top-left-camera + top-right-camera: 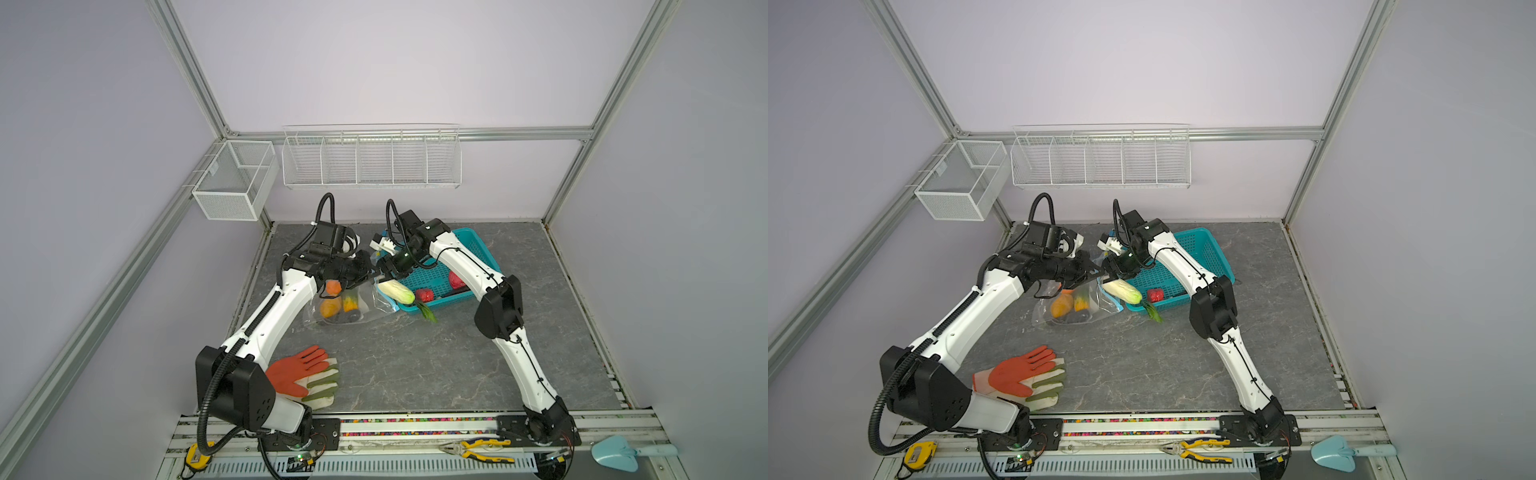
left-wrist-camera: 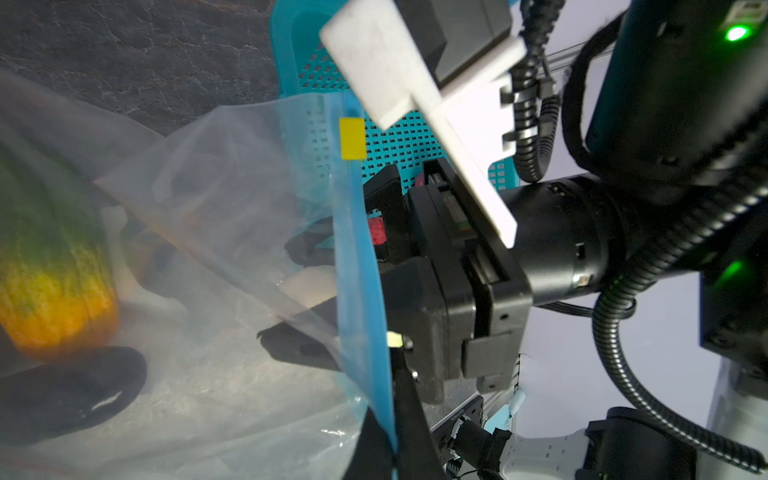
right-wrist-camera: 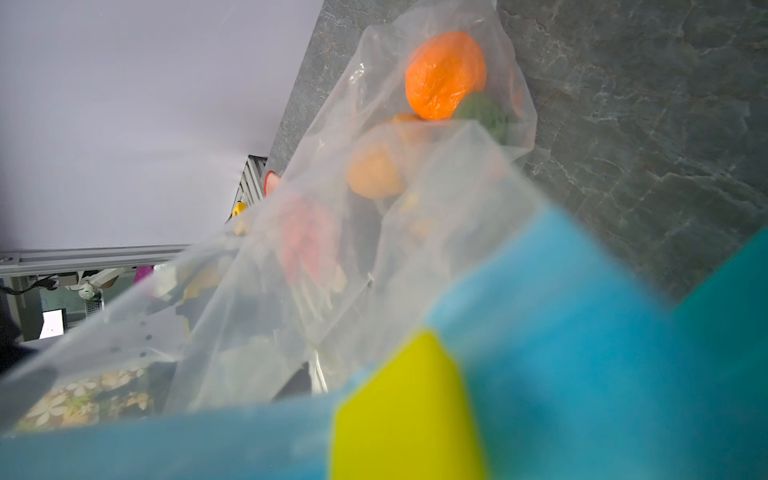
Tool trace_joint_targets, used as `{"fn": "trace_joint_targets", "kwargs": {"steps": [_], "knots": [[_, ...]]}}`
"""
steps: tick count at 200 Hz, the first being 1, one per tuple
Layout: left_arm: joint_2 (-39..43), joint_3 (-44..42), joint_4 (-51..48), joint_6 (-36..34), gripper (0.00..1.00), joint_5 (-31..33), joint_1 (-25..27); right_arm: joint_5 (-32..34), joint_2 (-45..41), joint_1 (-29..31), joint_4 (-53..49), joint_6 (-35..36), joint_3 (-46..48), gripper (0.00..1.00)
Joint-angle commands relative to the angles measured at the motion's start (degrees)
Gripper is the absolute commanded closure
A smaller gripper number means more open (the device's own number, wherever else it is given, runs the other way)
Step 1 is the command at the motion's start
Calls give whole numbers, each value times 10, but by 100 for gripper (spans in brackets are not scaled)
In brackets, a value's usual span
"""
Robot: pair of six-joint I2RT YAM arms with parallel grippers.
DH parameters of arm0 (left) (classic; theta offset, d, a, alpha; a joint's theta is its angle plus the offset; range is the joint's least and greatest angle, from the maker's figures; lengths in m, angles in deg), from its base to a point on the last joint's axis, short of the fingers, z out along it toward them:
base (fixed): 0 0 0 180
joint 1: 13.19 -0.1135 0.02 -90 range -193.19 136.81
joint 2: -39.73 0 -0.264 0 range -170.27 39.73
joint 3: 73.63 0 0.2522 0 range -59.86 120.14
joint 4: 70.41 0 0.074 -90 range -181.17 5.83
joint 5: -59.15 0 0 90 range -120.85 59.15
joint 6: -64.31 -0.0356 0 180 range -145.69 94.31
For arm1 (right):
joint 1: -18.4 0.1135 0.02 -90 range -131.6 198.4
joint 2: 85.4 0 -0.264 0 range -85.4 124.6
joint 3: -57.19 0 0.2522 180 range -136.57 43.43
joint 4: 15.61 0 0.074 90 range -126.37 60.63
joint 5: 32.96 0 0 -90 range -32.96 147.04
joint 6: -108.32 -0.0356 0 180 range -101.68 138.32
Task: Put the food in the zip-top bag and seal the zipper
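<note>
My left end effector [image 1: 372, 275] pinches the bag [image 1: 358, 320] by its zipper [image 2: 357, 249]. My right end effector [image 1: 384, 279] sits at the cabbage [image 1: 395, 291], fingers apart; gripping or not, I cannot tell.

The zipper [image 3: 561, 332] and yellow slider [image 3: 407, 415] blur across the right wrist view's lower half. In a top view the right arm [image 1: 461, 257] half hides a red food piece [image 1: 455, 279].
</note>
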Motion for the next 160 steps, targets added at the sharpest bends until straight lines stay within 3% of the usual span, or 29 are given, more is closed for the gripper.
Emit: {"fn": "trace_joint_targets", "kwargs": {"steps": [1,22,80,108,160], "knots": [[-10,-8,14,2,100,-9,3,29,-9,-11,-10,6,-10,41],[-20,-9,17,0,100,-11,3,32,-15,-16,-5,7,-10,39],[-37,-8,24,0,100,-11,3,17,-30,-25,-4,22,-9,16],[-42,-7,24,0,100,-9,3,30,-43,-34,-24,43,-1,11],[-42,-10,23,-2,100,-10,2,180,-107,-61,-17,72,77,11]]}}
